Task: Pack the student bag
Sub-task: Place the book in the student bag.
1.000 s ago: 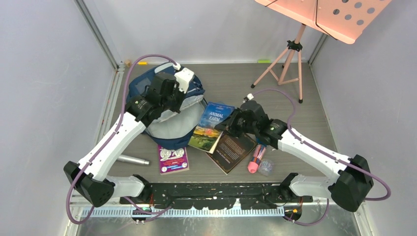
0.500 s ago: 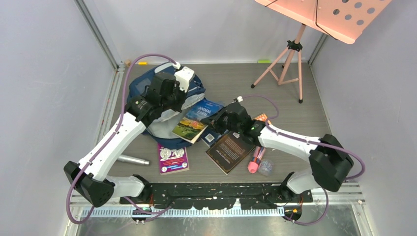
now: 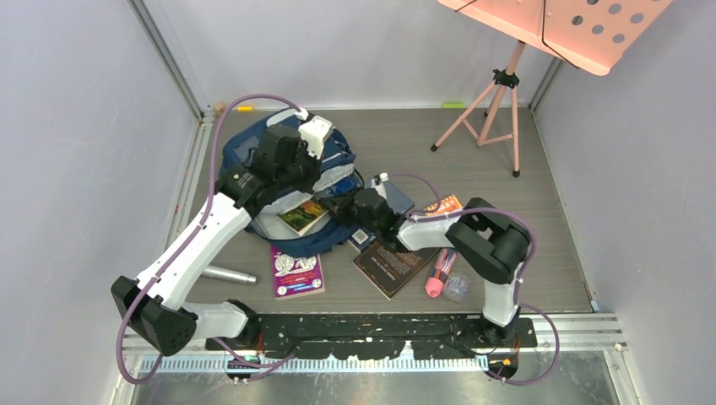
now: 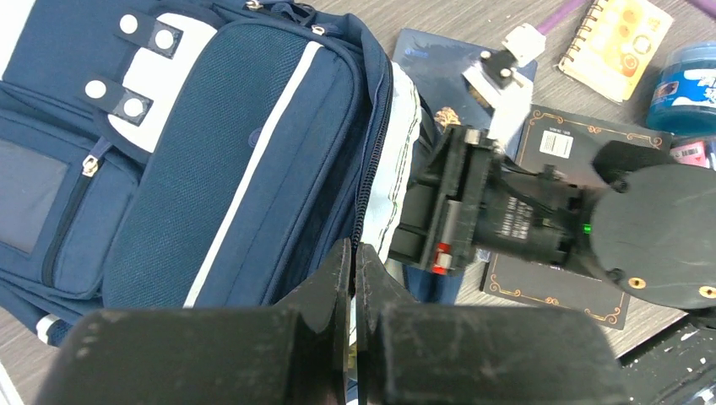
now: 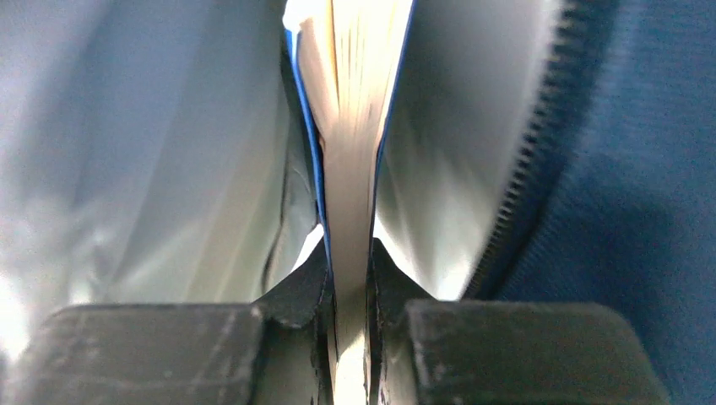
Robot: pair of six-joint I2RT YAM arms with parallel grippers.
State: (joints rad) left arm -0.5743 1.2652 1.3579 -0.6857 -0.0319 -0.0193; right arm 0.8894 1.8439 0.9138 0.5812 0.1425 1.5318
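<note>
The student bag (image 3: 336, 162) lies on the table (image 3: 540, 211) in the upper left of the overhead frame. Its mouth faces the centre and gapes enough to show pale grey lining. The left hand (image 4: 353, 253) is clenched on the zip edge of that mouth, as far as its own camera shows, and seems to be lifting the upper flap to hold the opening wide. The right hand (image 5: 348, 266) is grasping a paperback (image 3: 304, 217) by its page edge, the pages squeezed between both fingers. In that view there is lining on either side and zip teeth on the right. From overhead, the book's far part is already inside the mouth, beneath the flap.

By my reading, packing is under way rather than finished. One book is partway in and not yet let go. Whether anything lies deeper in the bag cannot be told.

Outside the bag, on the table, are:
- a purple book (image 3: 297, 274) just below the bag
- a dark book with gold lettering (image 3: 395, 261) at the centre
- a navy book (image 4: 439, 63) and a spiral notepad (image 4: 625, 34) near the right arm
- a pink marker (image 3: 437, 278) with a small tub (image 3: 457, 288) beside it
- a silver cylinder (image 3: 228, 274) at lower left

Those would need to go in, and then the zip closed.
</note>
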